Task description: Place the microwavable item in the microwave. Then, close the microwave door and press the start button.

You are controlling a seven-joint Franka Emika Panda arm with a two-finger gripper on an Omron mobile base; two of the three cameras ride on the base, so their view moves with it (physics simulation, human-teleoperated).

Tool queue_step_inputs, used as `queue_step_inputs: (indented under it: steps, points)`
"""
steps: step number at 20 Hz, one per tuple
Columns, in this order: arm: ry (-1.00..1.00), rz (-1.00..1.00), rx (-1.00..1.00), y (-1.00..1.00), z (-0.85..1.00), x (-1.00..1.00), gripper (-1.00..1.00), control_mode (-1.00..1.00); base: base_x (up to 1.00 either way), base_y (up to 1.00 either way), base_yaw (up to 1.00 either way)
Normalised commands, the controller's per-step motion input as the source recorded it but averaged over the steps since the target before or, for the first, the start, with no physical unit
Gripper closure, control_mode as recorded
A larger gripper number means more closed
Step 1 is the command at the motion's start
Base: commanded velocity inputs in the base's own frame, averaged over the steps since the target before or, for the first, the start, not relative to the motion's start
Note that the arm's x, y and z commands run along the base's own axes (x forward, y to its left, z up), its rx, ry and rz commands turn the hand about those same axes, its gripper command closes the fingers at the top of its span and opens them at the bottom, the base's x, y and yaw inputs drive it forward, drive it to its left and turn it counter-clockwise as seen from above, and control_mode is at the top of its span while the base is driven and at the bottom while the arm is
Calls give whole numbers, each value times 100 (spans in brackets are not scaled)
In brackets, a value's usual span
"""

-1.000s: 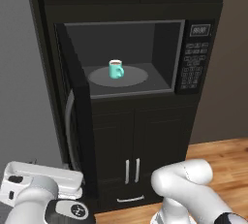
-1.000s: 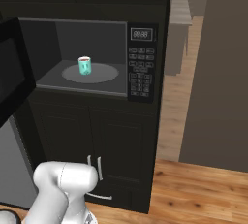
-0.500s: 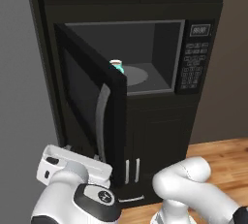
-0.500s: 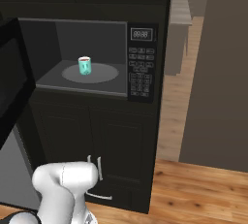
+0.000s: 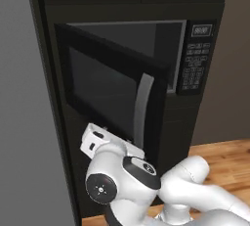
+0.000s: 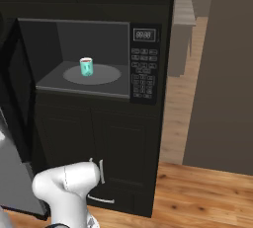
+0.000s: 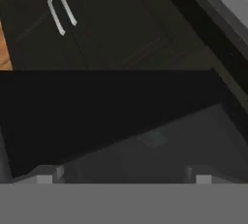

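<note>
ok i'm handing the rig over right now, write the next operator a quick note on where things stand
Gripper: its finger tips sit spread apart at the bottom of the hand view, holding nothing, close against the dark door.
Mug: already inside the microwave, upright on the grey turntable.
Microwave door: partly swung in, not shut; its silver bar handle faces the left base camera, with the arm low in front of the door.
Done: mug placed.
Left: push the door fully closed, then press start on the keypad panel.

microwave door (image 5: 110, 90) stands half-closed across the microwave (image 5: 173, 54); arm below it
</note>
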Motion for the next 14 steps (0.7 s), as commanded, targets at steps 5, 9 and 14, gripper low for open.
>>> queue_step_inputs:
  steps: [5,9,14]
  points:
    - [0,-1,9,-77,15,81,-100,-100,0,0,0]
    - [0,0,10,-42,24,100,-100,-100,0,0,0]
    - [0,0,9,-13,14,100,-100,-100,0,0,0]
